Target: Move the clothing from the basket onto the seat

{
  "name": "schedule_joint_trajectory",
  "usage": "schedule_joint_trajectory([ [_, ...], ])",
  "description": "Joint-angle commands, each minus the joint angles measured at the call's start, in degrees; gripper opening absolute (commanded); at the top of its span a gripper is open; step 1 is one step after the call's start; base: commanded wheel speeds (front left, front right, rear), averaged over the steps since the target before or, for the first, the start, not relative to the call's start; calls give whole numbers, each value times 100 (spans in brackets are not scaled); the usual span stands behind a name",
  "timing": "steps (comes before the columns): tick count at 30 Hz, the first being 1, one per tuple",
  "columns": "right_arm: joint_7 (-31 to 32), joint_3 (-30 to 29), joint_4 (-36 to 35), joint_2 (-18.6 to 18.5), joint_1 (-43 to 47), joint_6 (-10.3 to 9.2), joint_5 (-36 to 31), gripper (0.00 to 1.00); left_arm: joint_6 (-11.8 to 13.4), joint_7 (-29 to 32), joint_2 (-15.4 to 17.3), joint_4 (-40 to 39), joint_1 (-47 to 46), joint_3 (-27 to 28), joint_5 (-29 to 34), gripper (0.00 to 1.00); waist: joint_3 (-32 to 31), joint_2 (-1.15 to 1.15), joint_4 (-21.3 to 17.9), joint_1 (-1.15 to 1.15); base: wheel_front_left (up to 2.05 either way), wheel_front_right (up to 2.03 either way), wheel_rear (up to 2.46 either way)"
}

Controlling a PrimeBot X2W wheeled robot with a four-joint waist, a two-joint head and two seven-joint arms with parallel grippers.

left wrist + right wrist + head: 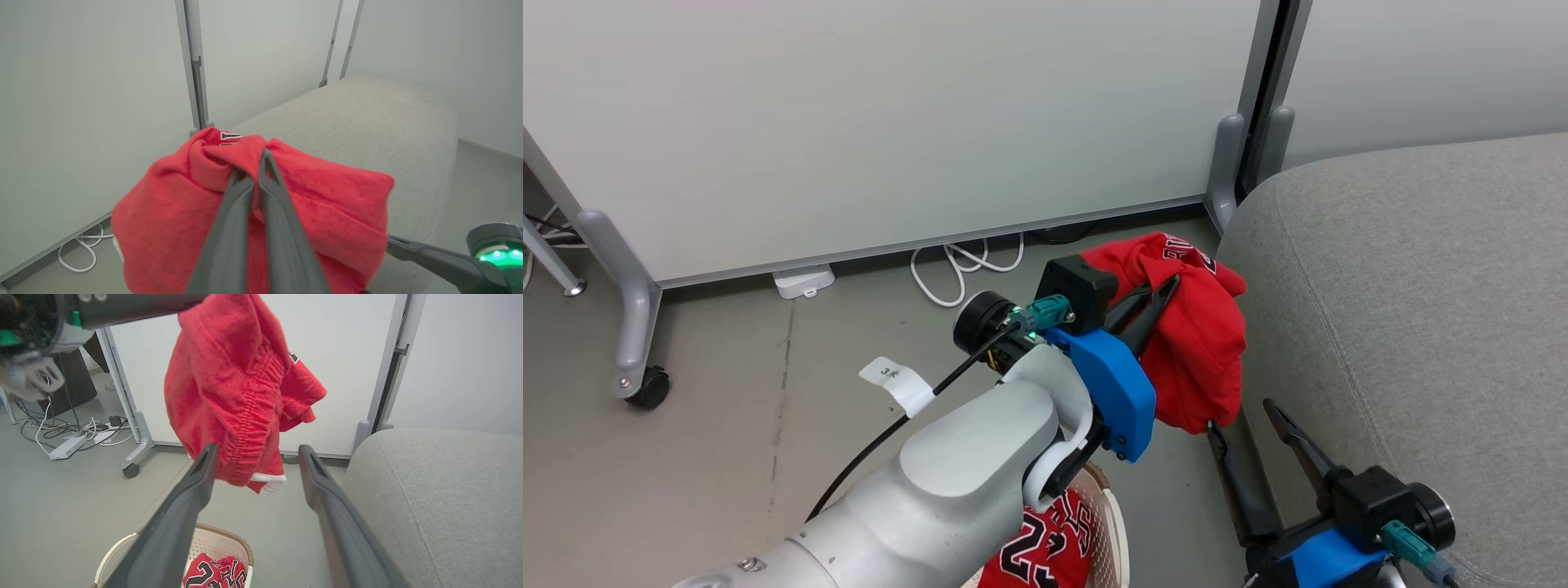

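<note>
- My left end effector is clamped tight on a bunched red jersey, holding it in the air.
- The red jersey hangs just beside the edge of the grey seat, above the floor.
- My right end effector is spread wide and holds nothing, just below the cloth.
- A second jersey lies in the basket.

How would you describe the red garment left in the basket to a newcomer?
Start at the big grey seat; on the floor beside it stands the cream perforated basket. The jersey lies crumpled inside it. Unlike the other red garment, pinched aloft by the left end effector, it shows black numerals outlined in white.
</note>
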Motion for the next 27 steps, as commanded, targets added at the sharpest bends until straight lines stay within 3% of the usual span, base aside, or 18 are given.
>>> schedule_joint_trajectory([
  [1, 29, 48, 18, -1, -57, 3, 60, 100, 37, -49, 2, -7, -124, -46, -71, 0, 9, 0, 4, 0, 0, 0, 0],
  [15, 276, 337, 529, -1, -725, 3, 269, 100, 59, -147, 2, -50, -252, -319, -388, 0, 84, 0, 38, 0, 0, 0, 0],
  [27, 284, 689, 1381, -1, -1561, 3, 506, 100, 38, -147, 1, -67, -266, -400, -428, 0, 157, 0, 58, 0, 0, 0, 0],
])
